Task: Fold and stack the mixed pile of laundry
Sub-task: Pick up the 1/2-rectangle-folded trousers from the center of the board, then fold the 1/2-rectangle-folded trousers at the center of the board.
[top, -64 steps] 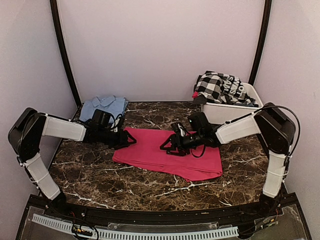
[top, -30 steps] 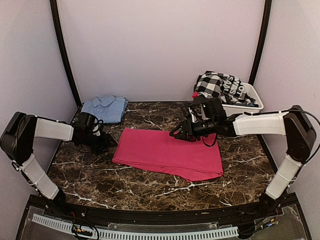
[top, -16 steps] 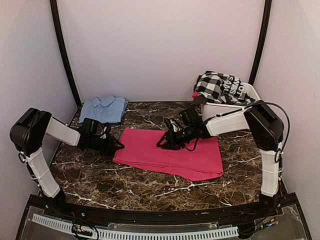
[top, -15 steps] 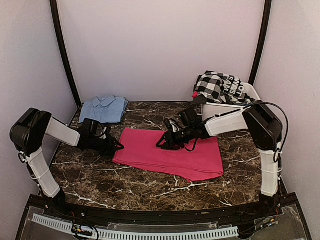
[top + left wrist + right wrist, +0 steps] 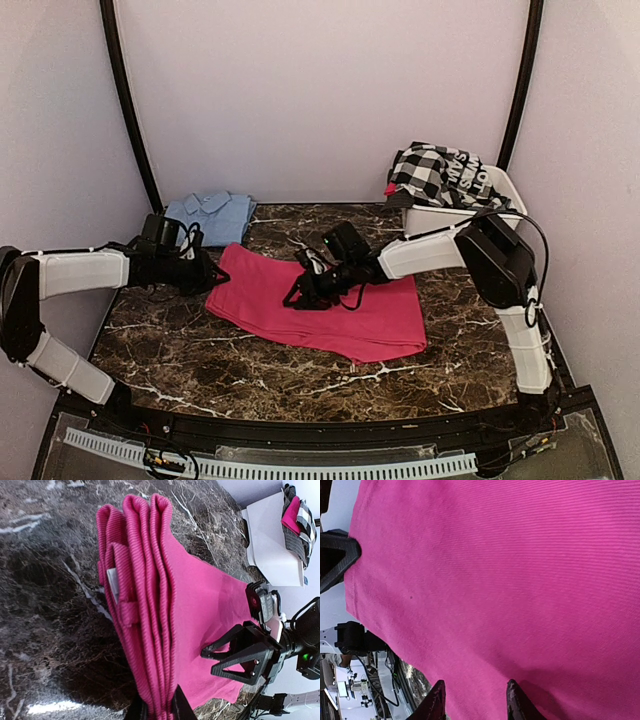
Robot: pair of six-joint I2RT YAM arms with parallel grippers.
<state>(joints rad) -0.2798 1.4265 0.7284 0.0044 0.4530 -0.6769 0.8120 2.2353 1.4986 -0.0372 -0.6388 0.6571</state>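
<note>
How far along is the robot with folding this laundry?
Roughly midway. Done: the light-blue piece lies folded at the back left. In hand: the magenta-pink cloth lies in folded layers, its edge pinched by the left gripper, with the open right gripper low over its top. Left: the black-and-white checked garment is heaped in the white tub, and nothing is stacked yet.

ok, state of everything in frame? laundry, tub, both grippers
pink cloth: folded in layers, left end held up off the table
light-blue shirt: folded, at the back left
checked garment: unfolded, heaped in the white tub
white tub: upright, holding laundry
left gripper: shut on the pink cloth's left edge
right gripper: open, over the pink cloth
</note>
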